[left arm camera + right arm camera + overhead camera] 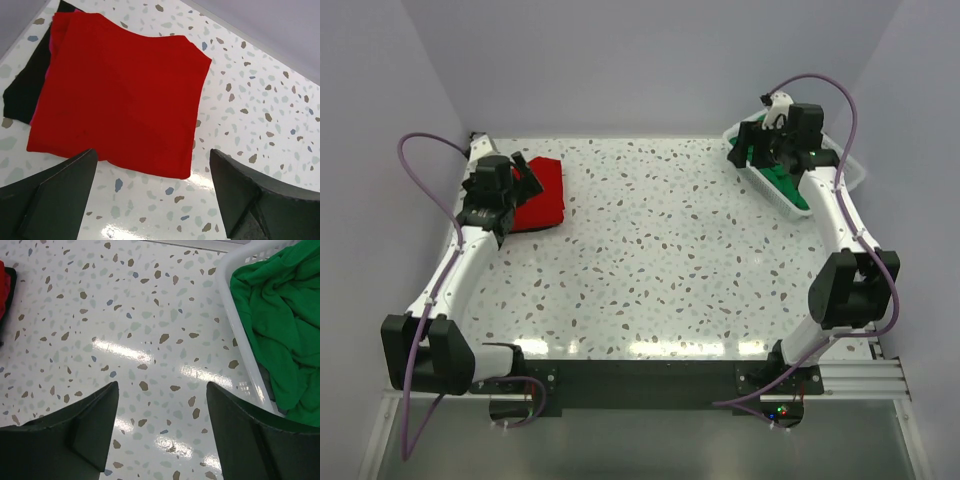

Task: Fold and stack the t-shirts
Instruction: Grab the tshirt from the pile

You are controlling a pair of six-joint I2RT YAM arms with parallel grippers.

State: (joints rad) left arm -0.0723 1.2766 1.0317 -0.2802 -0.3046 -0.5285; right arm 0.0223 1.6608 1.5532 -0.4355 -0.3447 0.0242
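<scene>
Gaping empty at left tool [152, 152] and right tool [162, 386]; may snag white basket [235, 315] (at its right) instead of crumpled green t-shirt [270, 320].

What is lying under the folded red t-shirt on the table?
A dark shirt sticks out from beneath the red t-shirt along one side. The red cloth covers the rest, so how far the dark shirt reaches, and whether anything more lies below, cannot be seen.

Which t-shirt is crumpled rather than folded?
The bright green t-shirt, bunched in the white basket at far right; the red t-shirt lies folded flat atop a dark t-shirt at far left.
</scene>
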